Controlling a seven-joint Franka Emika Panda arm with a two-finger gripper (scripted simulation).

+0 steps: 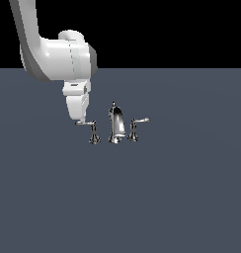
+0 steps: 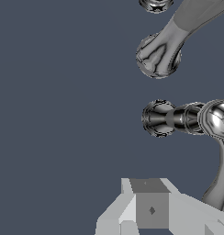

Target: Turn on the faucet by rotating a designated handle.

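**A:** Location of the faucet [image 1: 115, 127]?

**B:** Mounted well inside the desk [image 1: 181, 197], nearer its far edge than its near one; no side edges shown. Handle [image 1: 93, 129] at the end of the set toward the exterior view's left, beside the spout [image 1: 116, 123], with the twin handle [image 1: 136, 127] beyond.

**A:** Position of the pincer [image 1: 79, 120]?

**B:** Hung from the arm [image 1: 58, 54] right at the free tip of the thin lever [image 1: 86, 123], touching or nearly so; impossible to separate the two here. Placed there, presumably, for leverage: farthest from the short post [image 2: 158, 118], hence least push for most rotation.

**A:** Spread or pressed together?

**B:** Pressed together. Seen from outside as a single tip; in the wrist view both fingers in frame, tips together, near the lever, with no clamping visible.

**A:** Reason for the descent from above?

**B:** Probably to keep the wrist clear of the spout while sweeping the lever sideways around its post.

**A:** Stage reached?

**B:** Judged as contact just ahead of rotation; lever level, faucet apparently not yet turned on.
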